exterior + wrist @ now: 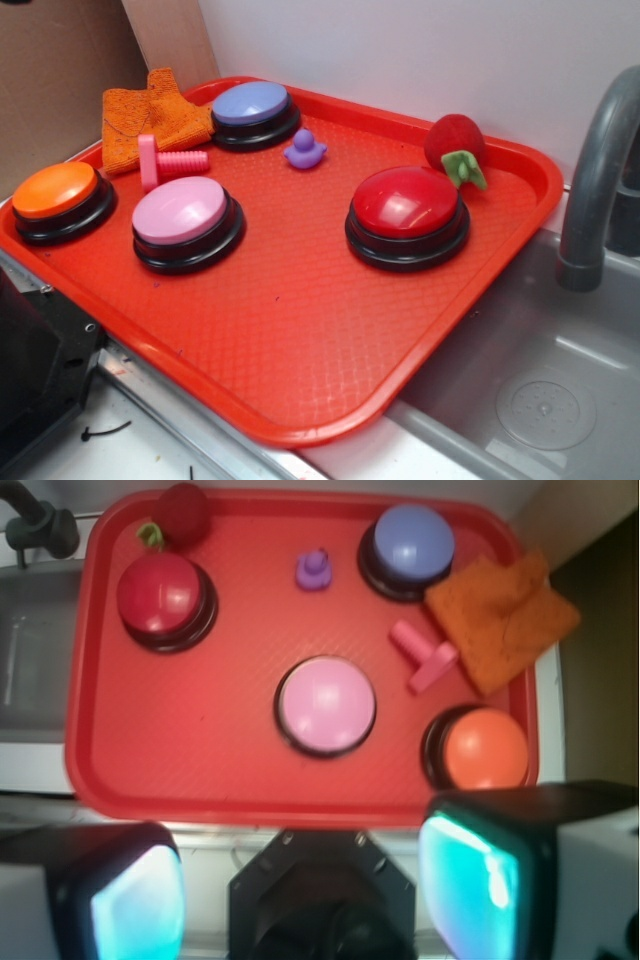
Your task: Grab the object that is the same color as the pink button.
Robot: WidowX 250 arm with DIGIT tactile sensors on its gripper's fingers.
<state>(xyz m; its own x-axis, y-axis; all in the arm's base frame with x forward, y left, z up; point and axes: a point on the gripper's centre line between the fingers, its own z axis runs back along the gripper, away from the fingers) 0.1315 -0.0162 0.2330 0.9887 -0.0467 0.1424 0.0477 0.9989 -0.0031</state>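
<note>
Your gripper (300, 885) hangs high over the near edge of the red tray (200, 770), jaws spread wide with nothing between them. Scanning the wrist view left to right, the pink button (325, 705) sits almost straight ahead of the gap. The pink bolt (423, 657) lies on its side farther out, ahead of your right finger (480, 880), just beside the orange cloth (505, 620).
</note>
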